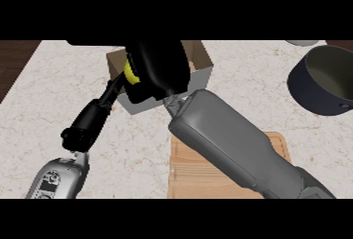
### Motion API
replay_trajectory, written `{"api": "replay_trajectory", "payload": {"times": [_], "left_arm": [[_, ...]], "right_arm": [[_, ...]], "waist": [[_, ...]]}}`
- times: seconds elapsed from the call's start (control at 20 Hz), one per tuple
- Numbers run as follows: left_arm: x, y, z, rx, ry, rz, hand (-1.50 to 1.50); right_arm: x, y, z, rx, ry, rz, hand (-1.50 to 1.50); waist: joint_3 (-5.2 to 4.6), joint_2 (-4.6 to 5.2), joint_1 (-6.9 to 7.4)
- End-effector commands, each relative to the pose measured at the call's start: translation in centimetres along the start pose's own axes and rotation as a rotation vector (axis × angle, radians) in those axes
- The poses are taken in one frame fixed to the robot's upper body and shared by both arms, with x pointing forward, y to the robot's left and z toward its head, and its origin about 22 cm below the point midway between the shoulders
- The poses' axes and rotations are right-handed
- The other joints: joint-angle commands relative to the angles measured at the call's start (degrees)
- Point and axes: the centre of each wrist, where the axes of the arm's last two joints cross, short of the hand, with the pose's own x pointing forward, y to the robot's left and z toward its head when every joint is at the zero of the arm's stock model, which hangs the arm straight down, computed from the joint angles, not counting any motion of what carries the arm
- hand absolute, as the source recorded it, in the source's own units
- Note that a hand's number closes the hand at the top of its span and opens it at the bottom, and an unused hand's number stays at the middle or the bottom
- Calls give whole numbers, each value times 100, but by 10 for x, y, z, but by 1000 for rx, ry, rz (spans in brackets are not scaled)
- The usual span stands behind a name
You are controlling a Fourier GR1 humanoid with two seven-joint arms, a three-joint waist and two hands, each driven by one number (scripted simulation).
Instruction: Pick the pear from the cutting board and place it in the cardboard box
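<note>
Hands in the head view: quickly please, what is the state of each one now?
Left hand: open, fingers straight, holding nothing.
Right hand: closed on the pear, over the cardboard box.

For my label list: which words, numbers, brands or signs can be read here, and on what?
No text can be read.
The brown cardboard box, the wooden cutting board, the dark round pot and the yellow pear in the right hand are plain.
Dark marks on the grey left forearm are too small to read.
</note>
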Motion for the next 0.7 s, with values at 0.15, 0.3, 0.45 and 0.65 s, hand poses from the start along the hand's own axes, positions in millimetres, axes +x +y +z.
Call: {"api": "replay_trajectory", "payload": {"times": [0.15, 0.3, 0.45, 0.65], "left_arm": [[-15, -15, 0, -66, 93, 38, 0], [-7, -15, -11, -75, 67, 19, 0], [-10, -25, -10, -68, 63, 31, 0], [-14, -17, -9, -70, 67, 30, 0]], "right_arm": [[-39, 43, -11, 87, 106, -27, 150], [-57, 47, -17, 115, 222, -156, -150], [-74, 64, -11, 158, 222, -195, -150], [-75, 62, -17, 107, 166, -303, -150]], "waist": [[-30, 77, 89], [-29, 134, 190], [-29, 120, 167], [-27, 116, 146]]}}
